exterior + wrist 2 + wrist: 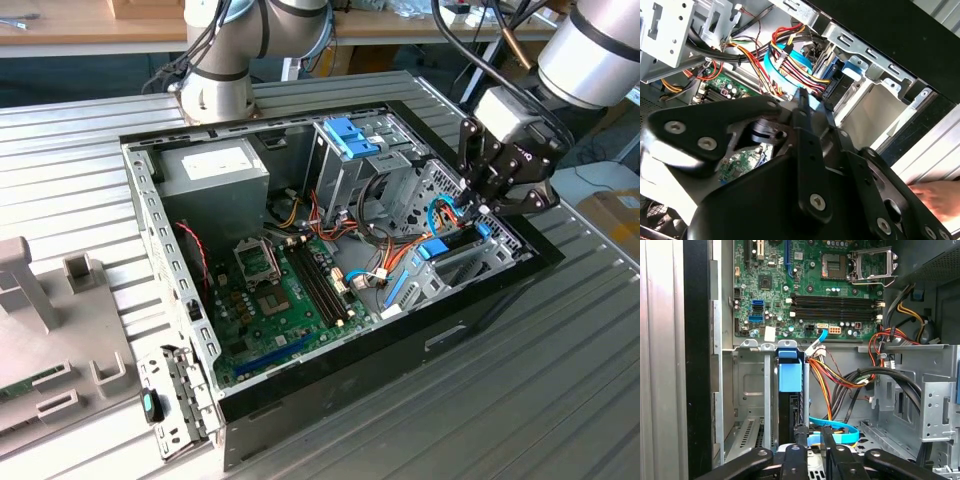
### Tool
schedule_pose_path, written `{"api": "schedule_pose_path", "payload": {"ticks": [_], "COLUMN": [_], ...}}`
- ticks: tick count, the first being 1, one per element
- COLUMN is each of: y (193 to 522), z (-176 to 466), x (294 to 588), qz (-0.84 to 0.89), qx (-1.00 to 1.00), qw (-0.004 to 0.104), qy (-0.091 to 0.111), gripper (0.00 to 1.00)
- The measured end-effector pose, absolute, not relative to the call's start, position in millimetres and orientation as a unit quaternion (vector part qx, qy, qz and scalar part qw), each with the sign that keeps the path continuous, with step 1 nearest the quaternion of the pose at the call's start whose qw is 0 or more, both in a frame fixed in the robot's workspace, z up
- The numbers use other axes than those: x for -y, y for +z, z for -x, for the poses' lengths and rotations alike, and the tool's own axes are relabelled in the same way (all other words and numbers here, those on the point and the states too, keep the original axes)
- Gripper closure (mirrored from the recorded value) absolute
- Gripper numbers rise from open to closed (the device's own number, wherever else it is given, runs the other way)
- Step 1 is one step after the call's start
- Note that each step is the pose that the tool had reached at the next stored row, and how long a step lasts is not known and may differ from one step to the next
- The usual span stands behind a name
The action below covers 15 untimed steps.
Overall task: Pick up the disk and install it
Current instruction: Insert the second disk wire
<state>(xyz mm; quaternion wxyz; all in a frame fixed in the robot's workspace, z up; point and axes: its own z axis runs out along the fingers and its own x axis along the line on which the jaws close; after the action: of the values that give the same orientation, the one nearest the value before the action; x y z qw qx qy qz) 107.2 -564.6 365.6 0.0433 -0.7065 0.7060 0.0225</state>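
**Item: open case on ribbed bench (80, 130), exterior view, read from its left to its right.**

- Case (150, 200): lies on its side, lid off, metal walls bare.
- Board (270, 300): green, flat on the case floor, socket and memory slots exposed.
- Cables (395, 262): orange, red and blue bundles, loose, crossing between the board and the bay.
- Bay (470, 265): grey metal cage at the case's corner on the exterior view's right.
- Disk (434, 249): stands edge-on in a slot of the bay, blue rail uppermost. In the first wrist view its blue tab (790, 375) sits between the slot's metal walls, dark body below.
- Claw (478, 208): hangs over the bay, just beside the disk. In the first wrist view the claw (813, 432) is close against the disk's dark edge. It is partly open, not yet clamped on the disk.
- Hand (940, 197): a person's, resting on the bench outside the case, in the second wrist view.

**Hazards, as judged:**

- Disk may jam if it tilts against a slot wall.
- Blue cable behind the claw may snag or get pinched.
- Hand is near the arm's working space.
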Motion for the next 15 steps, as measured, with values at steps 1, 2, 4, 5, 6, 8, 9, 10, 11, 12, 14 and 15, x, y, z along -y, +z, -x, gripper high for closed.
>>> {"api": "schedule_pose_path", "payload": {"ticks": [1,2,4,5,6,8,9,10,11,12,14,15], "y": [365.5,365.6,366.3,367.0,366.8,367.0,367.0,367.0,367.1,368.8,372.5,372.8], "z": [-107.2,-107.2,-108.9,-110.9,-112.8,-116.3,-116.7,-116.7,-116.7,-116.8,-116.8,-116.8], "x": [564.6,564.6,564.7,564.6,564.6,565.0,565.2,565.5,565.5,565.6,565.6,567.0], "qz": [0.707,0.707,0.707,0.707,0.707,0.707,0.707,0.707,0.707,0.707,0.707,0.707], "qx": [-0.706,-0.706,-0.706,-0.705,-0.705,-0.705,-0.705,-0.705,-0.705,-0.705,-0.705,-0.705], "qw": [0.043,0.043,0.043,0.044,0.044,0.044,0.044,0.044,0.044,0.044,0.043,0.043], "qy": [0.023,0.022,0.023,0.023,0.023,0.023,0.023,0.023,0.023,0.023,0.023,0.022], "gripper": [0.67,0.67,0.67,0.67,0.67,0.67,0.67,0.67,0.67,0.67,0.67,0.67]}}
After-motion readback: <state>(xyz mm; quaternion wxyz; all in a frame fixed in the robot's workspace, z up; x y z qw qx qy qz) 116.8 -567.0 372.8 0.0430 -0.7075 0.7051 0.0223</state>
